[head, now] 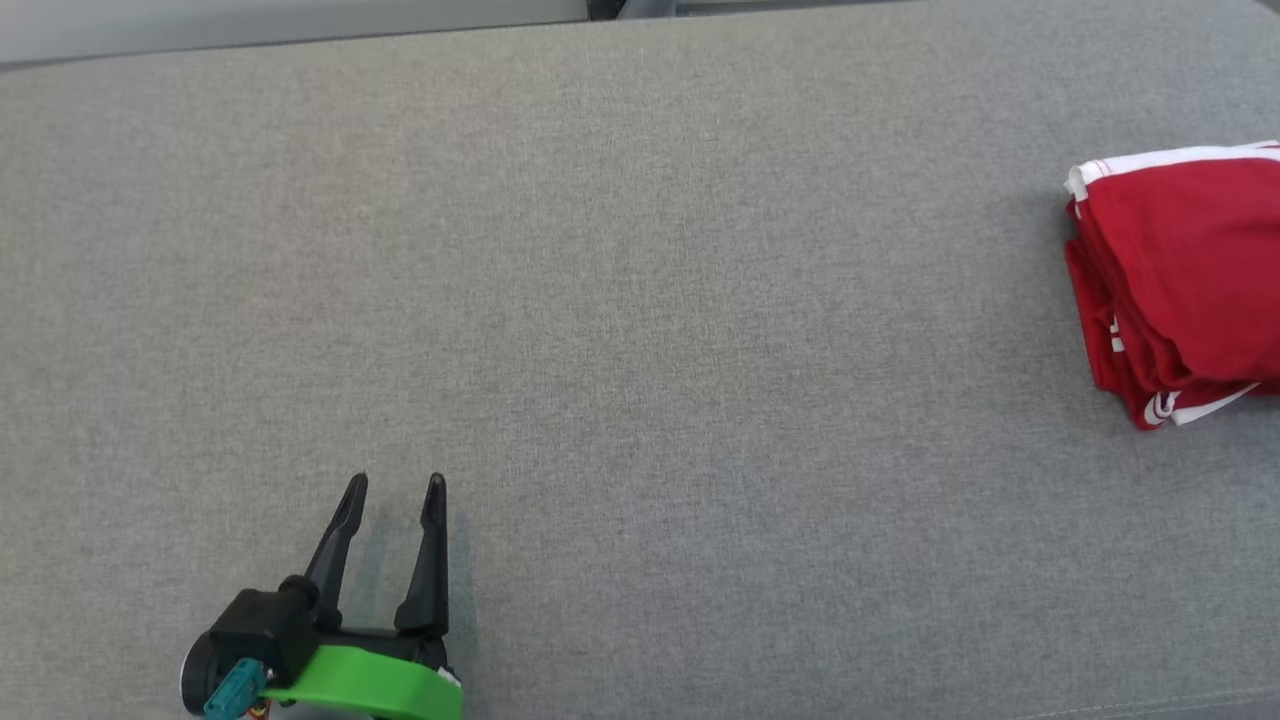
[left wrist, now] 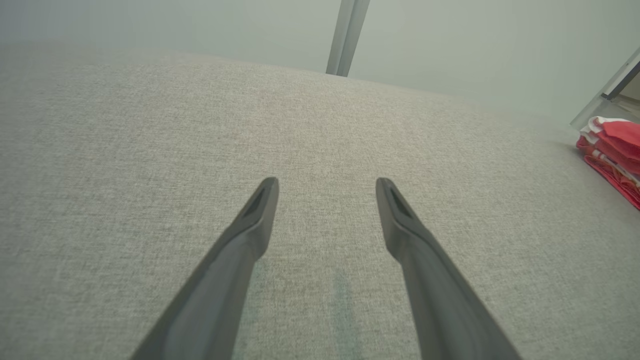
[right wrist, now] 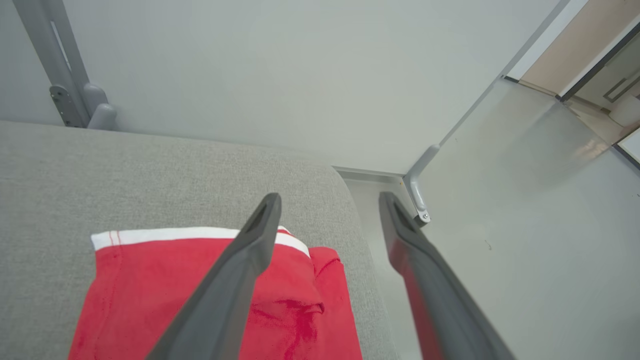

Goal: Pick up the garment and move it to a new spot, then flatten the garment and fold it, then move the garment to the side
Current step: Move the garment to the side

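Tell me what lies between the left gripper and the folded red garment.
The stretch is bare: in the head view, plain grey fabric surface runs from the left gripper to the folded red garment at the right edge.

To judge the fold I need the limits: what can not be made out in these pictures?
Head view: the garment is cut off by the right edge, so its right part is unseen.
Right wrist view: the right pincer covers part of it, and the bottom edge cuts the rest.
Left wrist view: it is small at the right edge; layers unclear.

Test lab: padded bench (head: 640,250), bare panels (right wrist: 250,75)
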Motion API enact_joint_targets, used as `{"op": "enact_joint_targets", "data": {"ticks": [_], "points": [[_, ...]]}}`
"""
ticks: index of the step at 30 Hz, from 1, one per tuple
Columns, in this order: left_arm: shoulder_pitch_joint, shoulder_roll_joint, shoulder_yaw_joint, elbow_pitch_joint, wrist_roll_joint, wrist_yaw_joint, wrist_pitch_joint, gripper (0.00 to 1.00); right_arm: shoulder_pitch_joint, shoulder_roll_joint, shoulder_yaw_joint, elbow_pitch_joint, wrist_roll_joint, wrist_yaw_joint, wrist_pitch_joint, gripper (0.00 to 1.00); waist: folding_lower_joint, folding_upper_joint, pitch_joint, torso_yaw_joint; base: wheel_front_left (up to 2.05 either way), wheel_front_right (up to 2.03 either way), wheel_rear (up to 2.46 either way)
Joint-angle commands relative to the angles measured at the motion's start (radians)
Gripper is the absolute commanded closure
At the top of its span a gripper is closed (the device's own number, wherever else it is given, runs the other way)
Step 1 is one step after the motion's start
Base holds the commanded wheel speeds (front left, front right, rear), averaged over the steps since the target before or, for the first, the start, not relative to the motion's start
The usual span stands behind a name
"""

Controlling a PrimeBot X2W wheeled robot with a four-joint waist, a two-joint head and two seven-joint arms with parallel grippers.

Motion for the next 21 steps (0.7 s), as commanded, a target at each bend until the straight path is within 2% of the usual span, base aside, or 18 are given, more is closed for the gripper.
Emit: {"op": "enact_joint_targets", "data": {"ticks": [1,6,9,12,17,21], "points": [[0.026,-0.002,0.013,0.008,0.000,-0.003,-0.002,0.00,0.044,0.017,-0.015,-0.048,0.003,-0.001,-0.043,0.00,0.0000,-0.0001,-0.086,0.008,0.00,0.00,0.00],[0.077,-0.009,0.049,0.026,-0.009,0.009,-0.002,0.00,0.214,0.123,-0.069,-0.222,-0.017,-0.001,-0.159,0.00,0.0000,-0.0001,-0.174,0.032,0.00,0.00,0.00],[0.107,-0.011,0.069,0.035,-0.015,0.020,-0.002,0.00,0.356,0.218,-0.101,-0.307,-0.057,-0.001,-0.228,0.00,0.0000,-0.0001,-0.212,0.047,0.00,0.00,0.00],[0.132,-0.012,0.083,0.042,-0.015,0.024,-0.002,0.00,0.486,0.340,-0.125,-0.358,-0.074,-0.001,-0.313,0.00,0.0000,-0.0001,-0.238,0.062,0.00,0.00,0.00],[0.154,-0.012,0.098,0.055,-0.016,0.028,-0.002,0.00,0.641,0.491,-0.094,-0.345,-0.149,-0.001,-0.444,0.00,0.0000,-0.0001,-0.269,0.078,0.00,0.00,0.00],[0.155,-0.012,0.109,0.070,0.000,0.018,-0.002,0.00,0.704,0.547,-0.037,-0.306,-0.160,-0.001,-0.485,0.00,0.0000,-0.0001,-0.286,0.084,0.00,0.00,0.00]]}}
